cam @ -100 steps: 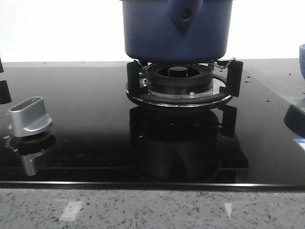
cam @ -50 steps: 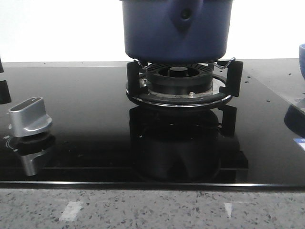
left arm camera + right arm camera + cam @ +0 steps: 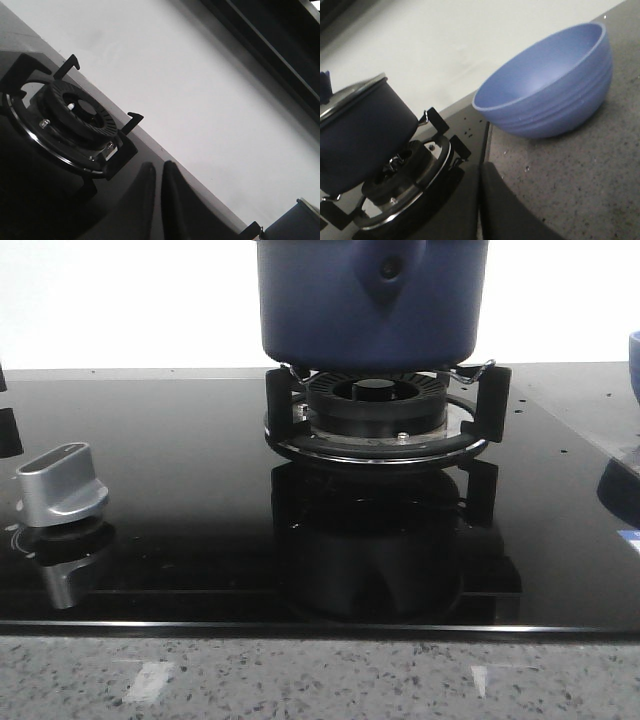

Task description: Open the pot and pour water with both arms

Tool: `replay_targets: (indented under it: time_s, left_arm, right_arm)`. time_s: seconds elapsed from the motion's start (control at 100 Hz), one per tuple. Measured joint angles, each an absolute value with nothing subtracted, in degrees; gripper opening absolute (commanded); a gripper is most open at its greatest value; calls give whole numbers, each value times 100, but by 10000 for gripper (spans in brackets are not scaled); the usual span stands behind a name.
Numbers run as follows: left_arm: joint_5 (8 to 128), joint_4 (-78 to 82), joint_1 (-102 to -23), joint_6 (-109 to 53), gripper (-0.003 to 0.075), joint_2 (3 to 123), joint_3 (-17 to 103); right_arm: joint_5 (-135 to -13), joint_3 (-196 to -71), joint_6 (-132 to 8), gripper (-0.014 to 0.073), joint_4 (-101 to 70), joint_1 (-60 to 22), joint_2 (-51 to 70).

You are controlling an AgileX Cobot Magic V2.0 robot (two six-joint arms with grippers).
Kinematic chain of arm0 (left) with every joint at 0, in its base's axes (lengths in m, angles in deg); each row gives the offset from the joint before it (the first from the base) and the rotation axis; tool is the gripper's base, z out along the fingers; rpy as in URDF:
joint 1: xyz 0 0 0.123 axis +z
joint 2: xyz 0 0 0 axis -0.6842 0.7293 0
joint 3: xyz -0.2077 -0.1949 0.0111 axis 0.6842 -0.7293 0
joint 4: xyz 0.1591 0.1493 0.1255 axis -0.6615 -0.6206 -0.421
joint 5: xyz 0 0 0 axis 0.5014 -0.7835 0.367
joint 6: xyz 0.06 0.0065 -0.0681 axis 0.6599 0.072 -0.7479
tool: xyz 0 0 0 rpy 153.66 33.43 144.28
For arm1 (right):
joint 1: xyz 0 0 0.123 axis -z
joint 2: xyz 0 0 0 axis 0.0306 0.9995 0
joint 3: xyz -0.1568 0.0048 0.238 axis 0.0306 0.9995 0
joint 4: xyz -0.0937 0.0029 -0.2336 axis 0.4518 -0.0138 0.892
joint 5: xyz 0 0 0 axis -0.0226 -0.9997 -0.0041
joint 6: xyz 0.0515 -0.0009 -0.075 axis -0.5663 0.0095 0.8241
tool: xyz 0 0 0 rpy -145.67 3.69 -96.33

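One pot (image 3: 370, 300), dark blue, lid on, sitting on the burner (image 3: 376, 415) at the cooktop's (image 3: 180, 470) back centre. One lighter-blue bowl (image 3: 552, 87) on the bench (image 3: 580, 175) right of it. One silver knob (image 3: 62, 485) front-left. Left gripper (image 3: 156, 200) and right gripper (image 3: 479, 205): fingers pressed together, empty. No change from earlier frames.
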State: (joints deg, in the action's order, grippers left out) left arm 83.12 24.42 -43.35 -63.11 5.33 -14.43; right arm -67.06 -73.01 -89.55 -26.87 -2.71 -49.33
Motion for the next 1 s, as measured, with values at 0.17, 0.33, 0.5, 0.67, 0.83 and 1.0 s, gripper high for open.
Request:
replay_targets:
  time_s: [0.17,0.33,0.5,0.67,0.83,1.0]
  left_arm:
    - [7622,2352,-4335,-6298,-20,551,-1083]
    - [6475,1955,-4335,-5563,-20,1136,2]
    - [5335,1908,-4487,-4405,-20,2084,1132]
    - [5285,2100,-5286,-3808,-18,2644,1668]
    - [5319,2159,-6084,-3301,-17,3244,1867]
    - [5665,2344,-6780,-2820,76,3956,2076]
  right_arm:
    - [-7671,-7999,-8771,-47,-2400,-271,-4887]
    - [-8797,-8975,-8438,-47,-1927,-271,-4105]
    - [-9654,-9857,-7979,-47,-1789,-424,-3094]
    - [-9680,-10309,-7817,-43,-1768,-844,-2615]
    - [-9688,-10524,-7365,127,-1733,-1053,-2478]
    - [-9673,-10721,-7256,407,-1633,-1055,-2475]
